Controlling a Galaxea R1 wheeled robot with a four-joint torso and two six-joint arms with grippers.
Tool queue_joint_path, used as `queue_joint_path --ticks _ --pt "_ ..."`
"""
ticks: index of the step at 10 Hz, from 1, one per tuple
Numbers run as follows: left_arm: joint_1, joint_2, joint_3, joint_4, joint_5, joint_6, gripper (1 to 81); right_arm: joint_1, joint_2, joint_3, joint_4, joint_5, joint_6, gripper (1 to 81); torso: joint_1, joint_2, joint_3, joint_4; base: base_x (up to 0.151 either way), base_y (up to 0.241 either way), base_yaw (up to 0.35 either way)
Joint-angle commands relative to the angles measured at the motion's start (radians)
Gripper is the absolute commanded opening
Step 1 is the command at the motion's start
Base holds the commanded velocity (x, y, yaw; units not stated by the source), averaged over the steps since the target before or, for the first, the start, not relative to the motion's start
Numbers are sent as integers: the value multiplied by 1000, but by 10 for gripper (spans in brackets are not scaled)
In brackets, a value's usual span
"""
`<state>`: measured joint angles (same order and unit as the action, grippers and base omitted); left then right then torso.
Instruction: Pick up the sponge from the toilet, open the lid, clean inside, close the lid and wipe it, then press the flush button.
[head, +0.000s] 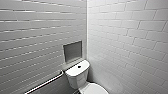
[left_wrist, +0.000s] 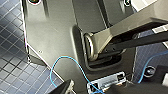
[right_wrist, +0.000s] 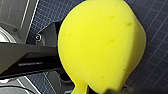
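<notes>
The white toilet (head: 79, 78) stands in the corner at the lower middle of the head view. Its tank top carries the small dark flush button (head: 79, 66). The white lid (head: 95, 89) lies down over the bowl at the picture's lower edge. In the right wrist view the bright yellow sponge (right_wrist: 100, 45) looms large, bulging and pinched at one end, with my right gripper (right_wrist: 85, 88) shut on it above the dark tiled floor. My left gripper is open and holds nothing.
White tiled walls meet in a corner behind the toilet. A metal grab bar (head: 45, 83) runs along the left wall, and a recessed niche (head: 72, 51) sits above the tank. The floor (left_wrist: 12, 70) has small dark tiles.
</notes>
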<state>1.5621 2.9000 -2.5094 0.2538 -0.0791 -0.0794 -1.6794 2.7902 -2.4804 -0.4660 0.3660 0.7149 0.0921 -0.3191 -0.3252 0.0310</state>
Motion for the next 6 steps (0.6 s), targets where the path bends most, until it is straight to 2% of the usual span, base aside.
queue_joint_path --ticks 1,2,3,4,6 --pt "-35 -8 4 -4 48 3 811 26 -16 0 -19 -33 -3 10 0 0 24 0 0 0 0" --pt "-35 -7 4 -2 50 3 811 25 -16 0 -19 -33 -2 10 -4 6 65 0 0 0 0" --pt "-35 -7 3 -2 48 3 811 23 -16 0 -19 -33 -3 10 -8 14 80 0 0 0 0" --pt "-35 -7 3 -2 48 3 811 25 -16 0 -19 -33 -2 10 -75 118 26 0 0 0 0" --pt "-35 -7 3 -2 48 3 811 26 -10 -3 -19 -33 -3 10 -87 133 51 0 0 0 0"
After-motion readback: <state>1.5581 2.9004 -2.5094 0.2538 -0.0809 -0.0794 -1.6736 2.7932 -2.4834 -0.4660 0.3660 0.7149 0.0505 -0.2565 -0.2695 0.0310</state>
